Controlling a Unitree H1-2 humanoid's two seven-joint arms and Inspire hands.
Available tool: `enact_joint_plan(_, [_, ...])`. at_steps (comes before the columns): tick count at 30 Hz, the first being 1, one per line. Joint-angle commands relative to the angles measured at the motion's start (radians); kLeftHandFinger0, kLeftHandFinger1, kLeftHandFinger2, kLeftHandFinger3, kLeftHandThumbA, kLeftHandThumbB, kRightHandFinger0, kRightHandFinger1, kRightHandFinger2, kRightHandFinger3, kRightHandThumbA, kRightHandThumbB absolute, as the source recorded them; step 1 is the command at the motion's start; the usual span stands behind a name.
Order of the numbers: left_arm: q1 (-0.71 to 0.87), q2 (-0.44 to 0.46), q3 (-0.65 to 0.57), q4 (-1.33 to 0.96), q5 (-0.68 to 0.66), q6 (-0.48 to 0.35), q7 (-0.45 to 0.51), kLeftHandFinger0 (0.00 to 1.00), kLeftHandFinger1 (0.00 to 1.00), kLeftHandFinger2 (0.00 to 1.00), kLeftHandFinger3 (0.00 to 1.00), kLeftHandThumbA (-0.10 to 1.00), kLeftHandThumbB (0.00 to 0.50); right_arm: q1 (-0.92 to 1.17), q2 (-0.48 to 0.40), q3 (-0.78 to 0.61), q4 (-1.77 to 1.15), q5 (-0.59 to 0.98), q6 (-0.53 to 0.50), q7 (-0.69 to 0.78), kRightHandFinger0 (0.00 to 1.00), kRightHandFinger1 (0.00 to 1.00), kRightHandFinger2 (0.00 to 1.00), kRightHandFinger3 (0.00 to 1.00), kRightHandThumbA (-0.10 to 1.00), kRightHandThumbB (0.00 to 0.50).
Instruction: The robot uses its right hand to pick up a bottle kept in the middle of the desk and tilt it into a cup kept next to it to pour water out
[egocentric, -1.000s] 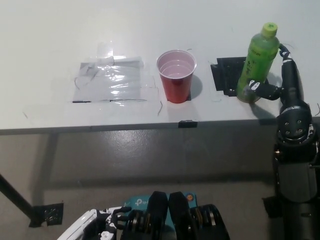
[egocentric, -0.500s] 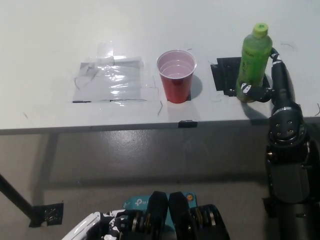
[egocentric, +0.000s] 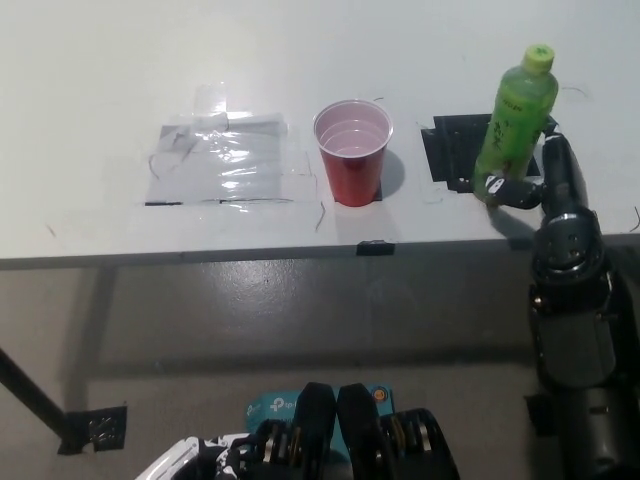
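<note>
Slightly rightward since the earlier frame, our black right hand gripped the green bottle standing beside the red cup on the desk; our left hand rested low, grip unclear.

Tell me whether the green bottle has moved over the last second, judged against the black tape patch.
Yes. The green bottle swung left, then back right; its base stays at the black tape patch, right hand holding it.
</note>
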Motion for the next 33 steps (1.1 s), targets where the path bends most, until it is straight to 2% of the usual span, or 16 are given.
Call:
enact_joint_plan(1, [0.007,0.004,0.004,-0.006,-0.015,-0.043,-0.014,0.84,0.86,0.87,1.0,1.0,0.377,-0.098,-0.027,0.006,0.046,0.04,-0.004,-0.1,1.0,1.0,1.0,1.0,0.7,0.5])
enact_joint_plan(6, [0.002,0.005,-0.002,0.0,-0.008,-0.047,-0.017,0.85,0.86,0.87,1.0,1.0,0.388,-0.136,-0.04,-0.001,0.122,0.083,-0.034,-0.143,1.0,1.0,1.0,1.0,0.69,0.5])
enact_joint_plan(8, [-0.005,0.008,-0.008,0.0,-0.003,-0.035,-0.019,0.85,0.86,0.87,1.0,1.0,0.408,-0.149,-0.045,0.006,0.136,0.095,-0.047,-0.148,1.0,1.0,1.0,1.0,0.69,0.5])
enact_joint_plan(9, [-0.002,0.008,-0.008,0.003,-0.006,-0.041,-0.021,0.86,0.86,0.88,1.0,1.0,0.398,-0.149,-0.045,0.011,0.139,0.099,-0.051,-0.15,1.0,1.0,1.0,1.0,0.69,0.5])
enact_joint_plan(16, [-0.003,0.005,-0.008,0.013,-0.007,-0.053,-0.022,0.85,0.86,0.87,1.0,1.0,0.436,-0.178,-0.055,0.043,0.156,0.114,-0.037,-0.17,1.0,1.0,1.0,1.0,0.7,0.5])
enact_joint_plan(19, [-0.002,0.005,-0.009,0.006,-0.008,-0.047,-0.022,0.84,0.86,0.86,1.0,1.0,0.421,-0.177,-0.054,0.048,0.147,0.129,-0.03,-0.167,1.0,1.0,1.0,1.0,0.69,0.5])
enact_joint_plan(24, [-0.002,0.004,-0.008,0.007,-0.011,-0.042,-0.025,0.85,0.86,0.86,1.0,1.0,0.435,-0.171,-0.041,0.037,0.143,0.188,-0.044,-0.154,1.0,1.0,1.0,1.0,0.64,0.5])
enact_joint_plan(27, [-0.002,0.003,-0.009,0.003,-0.001,-0.04,-0.023,0.85,0.85,0.85,0.99,1.0,0.444,-0.172,-0.039,0.038,0.141,0.208,-0.045,-0.154,1.0,1.0,1.0,1.0,0.68,0.5])
enact_joint_plan(30, [-0.003,0.005,-0.01,0.001,-0.004,-0.041,-0.027,0.85,0.86,0.86,0.99,1.0,0.416,-0.175,-0.037,0.034,0.145,0.222,-0.058,-0.174,1.0,1.0,1.0,1.0,0.71,0.5])
enact_joint_plan(33, [-0.005,0.007,-0.01,0.009,-0.008,-0.049,-0.033,0.85,0.86,0.86,0.99,1.0,0.428,-0.174,-0.038,0.03,0.138,0.241,-0.08,-0.181,1.0,1.0,1.0,1.0,0.7,0.5])
